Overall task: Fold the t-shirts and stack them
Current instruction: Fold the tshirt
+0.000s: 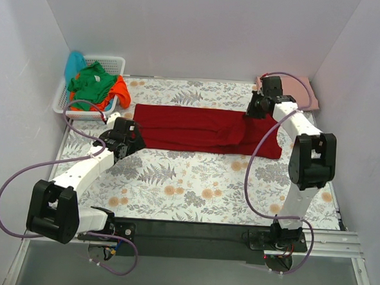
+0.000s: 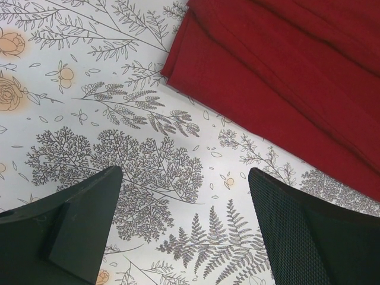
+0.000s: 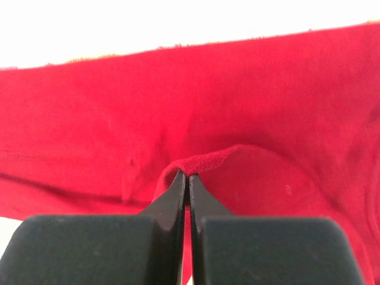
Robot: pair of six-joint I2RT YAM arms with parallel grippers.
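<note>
Fold under way on the dark red t-shirt (image 1: 197, 129), a long band across the tabletop's far half: my right pincer (image 3: 188, 176) is closed tight on cloth near its right end, my left pincer (image 2: 184, 178) gapes empty beside its left end, and next, I judge, the held cloth must travel rightward over the band.

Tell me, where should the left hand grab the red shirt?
Grab the red shirt at its left end, probably on the near corner. The folded layers lie flat and stacked there, so the open left hand should come in low from the left, with one finger sliding under the edge. The right hand is shut on cloth near the other end.
</note>
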